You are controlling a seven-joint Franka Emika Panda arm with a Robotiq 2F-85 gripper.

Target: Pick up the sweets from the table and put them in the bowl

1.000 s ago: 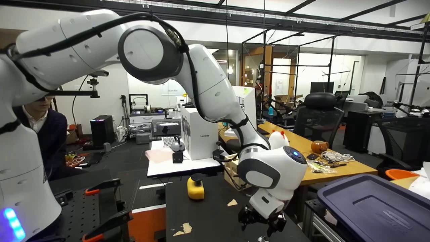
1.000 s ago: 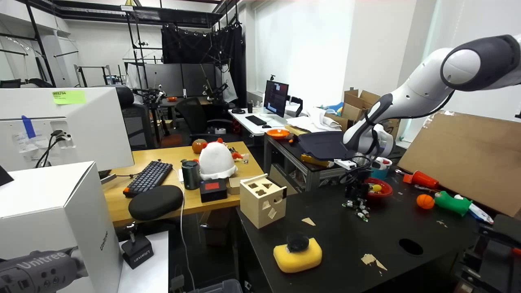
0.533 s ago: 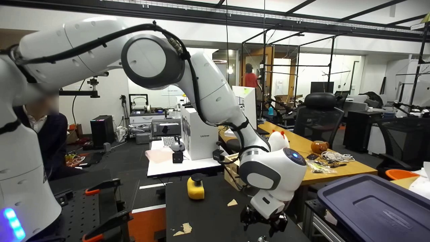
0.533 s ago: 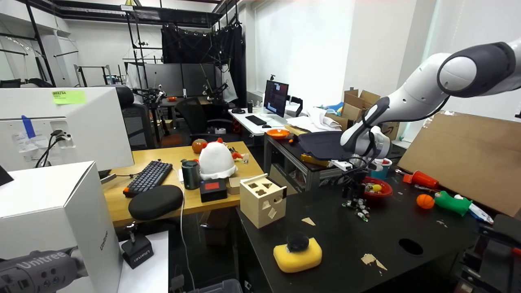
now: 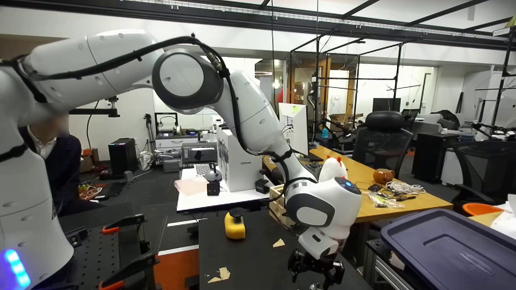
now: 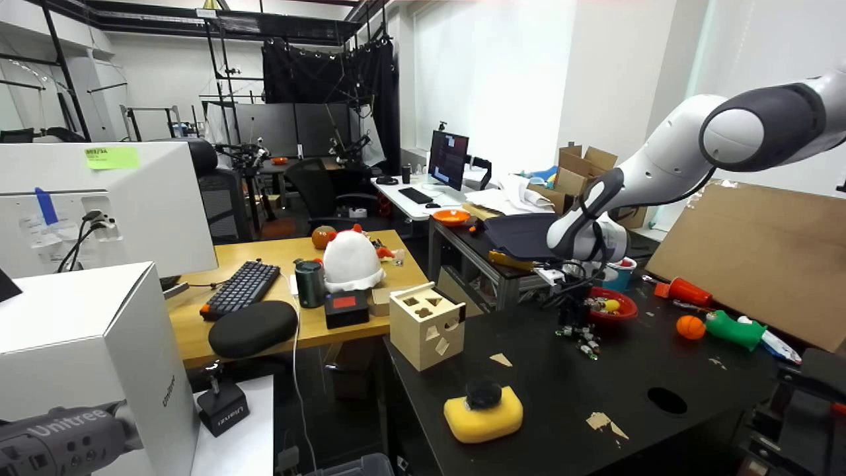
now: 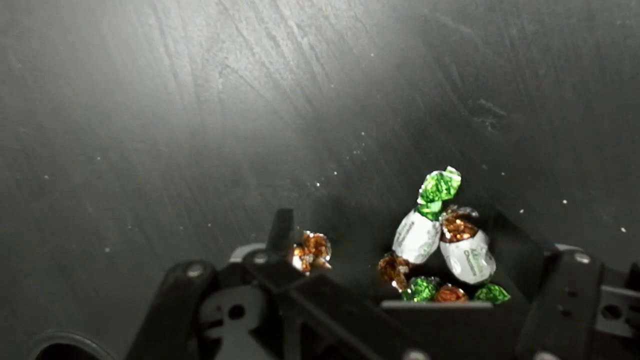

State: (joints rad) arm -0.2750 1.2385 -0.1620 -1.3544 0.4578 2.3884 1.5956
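1. Several sweets (image 7: 417,237), ends twisted in shiny foil, are lying in a loose cluster on the black table (image 6: 542,370), near the red bowl (image 6: 620,317).
2. Gripper (image 5: 311,282) is hanging over that cluster, close by the bowl; fingers are standing well apart with sweets showing between them, apparently gripping nothing. Touching the bowl or not: can't tell.
3. Bowl is holding a yellow item (image 6: 610,305) plus bits too small to name.
4. Likely step: lining up for a grasp; carrying to the bowl isn't happening yet.
5. Risk: most visible sweets are sitting nearer one finger, so closing could be shoving some along the table instead of trapping them.
6. Risk: a pinch catching only a wrapper end could be slipping, dropping the sweet short of the bowl.
7. Risk: closing on several at once could be leaving outer ones loose, falling outside the bowl.
8. Risk: with the bowl standing this near, a low sideways swing could be tipping it.
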